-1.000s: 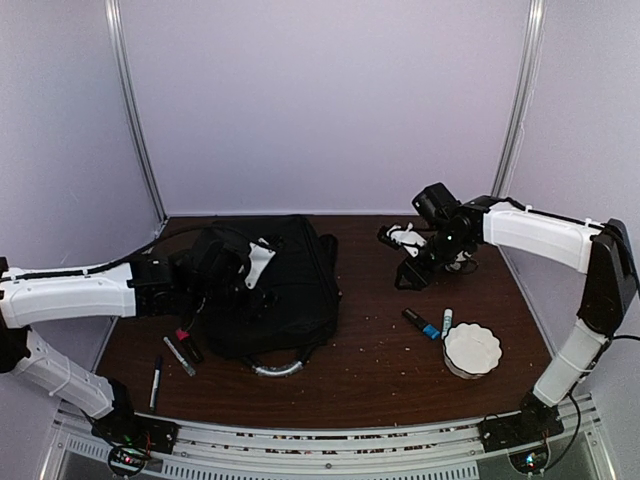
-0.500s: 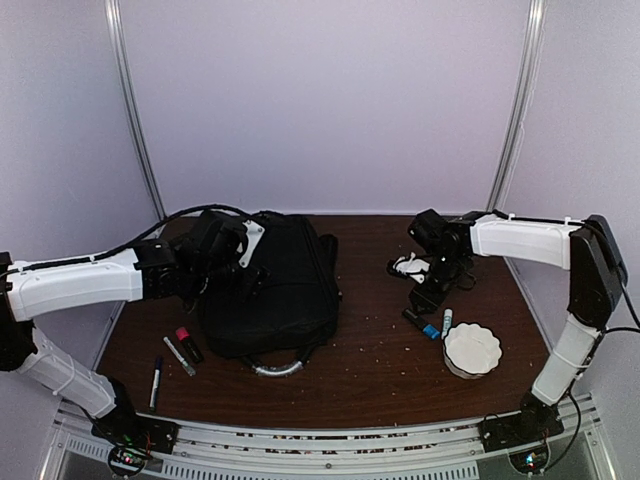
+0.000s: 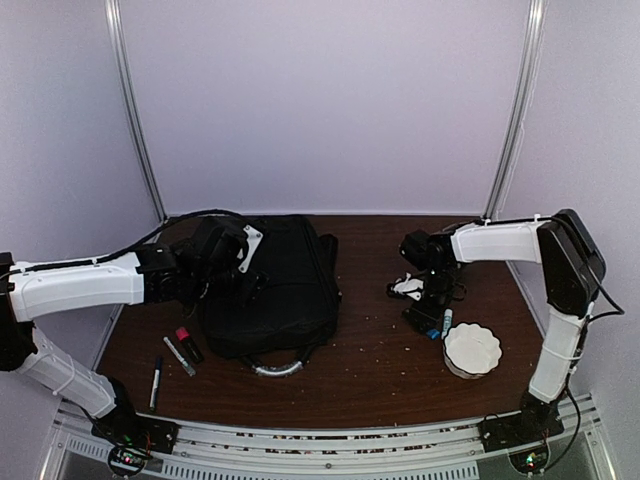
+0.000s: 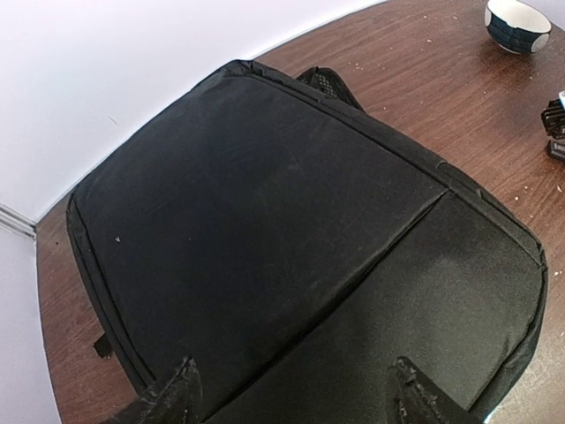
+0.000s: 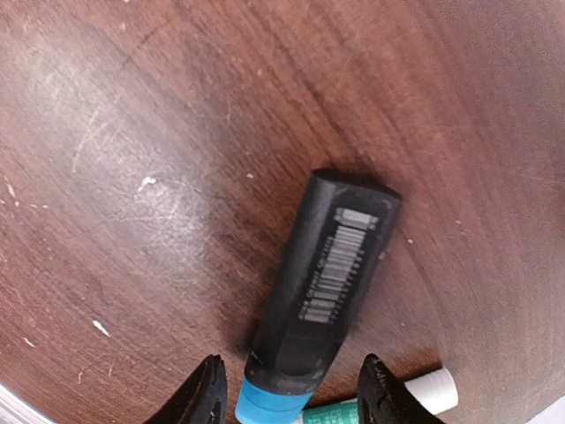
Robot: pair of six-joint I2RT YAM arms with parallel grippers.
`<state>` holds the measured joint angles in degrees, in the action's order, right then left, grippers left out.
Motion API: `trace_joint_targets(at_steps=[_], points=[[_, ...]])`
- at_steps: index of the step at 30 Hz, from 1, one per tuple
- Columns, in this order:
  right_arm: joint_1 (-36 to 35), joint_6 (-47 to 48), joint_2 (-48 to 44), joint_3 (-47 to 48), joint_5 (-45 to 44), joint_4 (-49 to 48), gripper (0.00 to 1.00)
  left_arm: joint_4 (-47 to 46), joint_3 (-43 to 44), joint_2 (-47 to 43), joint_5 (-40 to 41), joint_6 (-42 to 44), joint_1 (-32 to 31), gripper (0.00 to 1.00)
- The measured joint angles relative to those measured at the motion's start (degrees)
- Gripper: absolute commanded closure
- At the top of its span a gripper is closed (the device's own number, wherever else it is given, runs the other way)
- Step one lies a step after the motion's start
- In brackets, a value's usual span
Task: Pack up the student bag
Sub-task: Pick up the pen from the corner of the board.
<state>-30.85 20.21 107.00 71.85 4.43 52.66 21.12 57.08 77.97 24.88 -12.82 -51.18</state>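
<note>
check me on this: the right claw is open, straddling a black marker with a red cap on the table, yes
Nearly. The right claw is open and straddles the black marker on the table, but the cap is blue, not red. The right wrist view shows it.

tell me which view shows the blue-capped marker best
Right wrist: the marker fills the frame, barcode label visible. Top external shows only its blue cap by the right gripper; left wrist doesn't show it.

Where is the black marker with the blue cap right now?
The marker lies on the table's right side in the top view, under the right hand, just left of the white bowl.
</note>
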Motion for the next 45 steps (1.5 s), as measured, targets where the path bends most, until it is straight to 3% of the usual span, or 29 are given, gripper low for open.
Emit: trace_joint_targets(at_steps=[11, 16, 19, 23, 31, 36, 45], points=[[0.0, -0.2, 3.3, 3.4, 0.7, 1.9, 0.68, 0.3, 0.0, 0.0, 1.9, 0.1, 0.0, 0.27], [0.0, -1.0, 4.4, 4.9, 1.1, 2.6, 0.6, 0.4, 0.0, 0.0, 2.4, 0.7, 0.0, 0.27], [0.0, -1.3, 5.3, 5.6, 1.2, 3.3, 0.6, 0.7, 0.0, 0.0, 2.5, 1.0, 0.1, 0.27], [0.0, -2.1, 6.4, 6.4, 1.2, 4.0, 0.65, 1.6, 0.0, 0.0, 2.8, 1.4, 0.1, 0.26], [0.0, -3.2, 7.6, 8.4, 1.2, 5.7, 0.85, 1.7, 0.0, 0.0, 3.0, 2.5, 0.8, 0.27], [0.0, -3.0, 7.6, 8.5, 2.1, 5.6, 0.88, 2.8, 1.3, 0.4, 2.5, 5.2, 2.5, 0.28], [0.0, -1.7, -3.4, 7.9, 9.6, 2.8, 0.9, 5.8, 10.3, 7.9, -3.7, 14.5, 4.5, 0.36]])
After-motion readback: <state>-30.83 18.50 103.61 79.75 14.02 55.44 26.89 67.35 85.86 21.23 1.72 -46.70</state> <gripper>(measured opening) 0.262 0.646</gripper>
